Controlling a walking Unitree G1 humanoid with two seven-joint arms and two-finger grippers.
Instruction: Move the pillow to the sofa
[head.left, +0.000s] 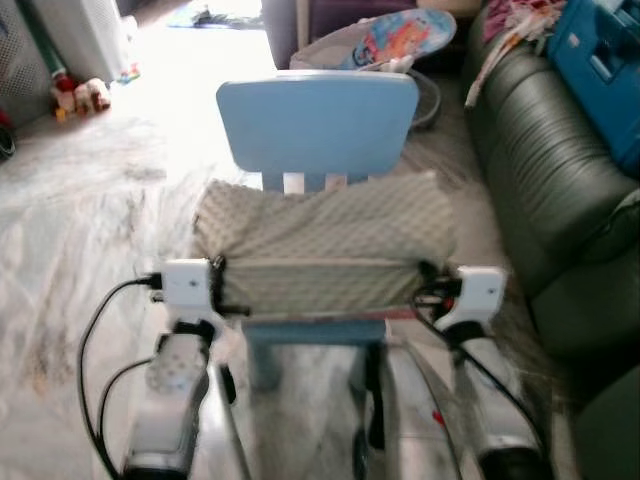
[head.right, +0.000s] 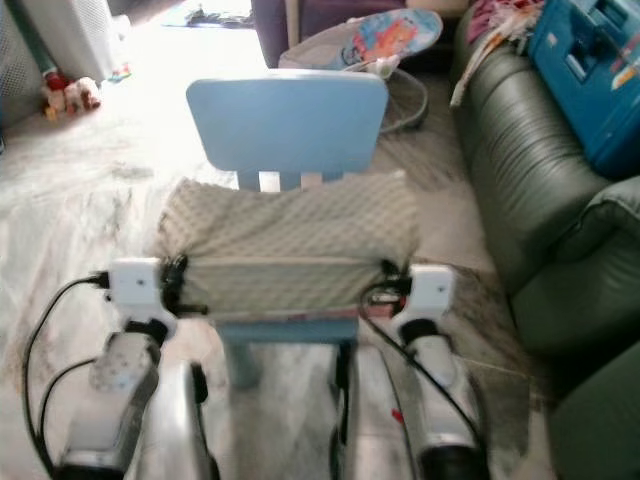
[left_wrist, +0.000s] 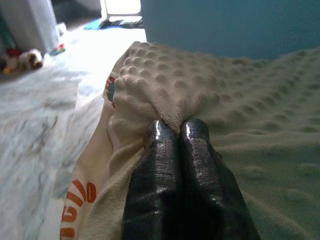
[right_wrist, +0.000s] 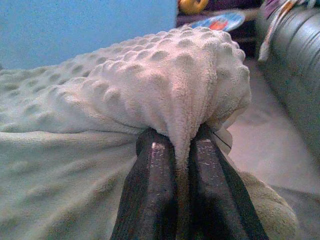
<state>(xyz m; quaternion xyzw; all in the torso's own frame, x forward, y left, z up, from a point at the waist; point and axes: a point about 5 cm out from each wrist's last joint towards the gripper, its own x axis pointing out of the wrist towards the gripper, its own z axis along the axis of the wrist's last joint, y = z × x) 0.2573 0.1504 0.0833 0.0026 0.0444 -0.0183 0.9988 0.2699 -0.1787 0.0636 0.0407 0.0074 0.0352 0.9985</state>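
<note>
At the far left, small toys (head.left: 78, 97) sit on the pale marbled floor (head.left: 70, 230). The left tool (left_wrist: 176, 131) has its two black fingers (left_wrist: 159, 165) pressed together on a fold at the left end of the pillow (head.left: 325, 240), pinching the dimpled fabric. The pillow (grey-green, covered in small bumps) is held up in the air above the seat of a light blue child's chair (head.left: 318, 120), its back edge clear of the chair's backrest. The right tool (right_wrist: 181, 145) nips the pillow's right end, a ridge of fabric squeezed between its narrow-set fingers (right_wrist: 152, 180). Behind the chair stands a baby bouncer (head.left: 400, 40) with a colourful print. Along the right runs a dark green leather sofa (head.left: 545, 170), well apart from the pillow, with a blue box (head.left: 600, 60) resting on it.
</note>
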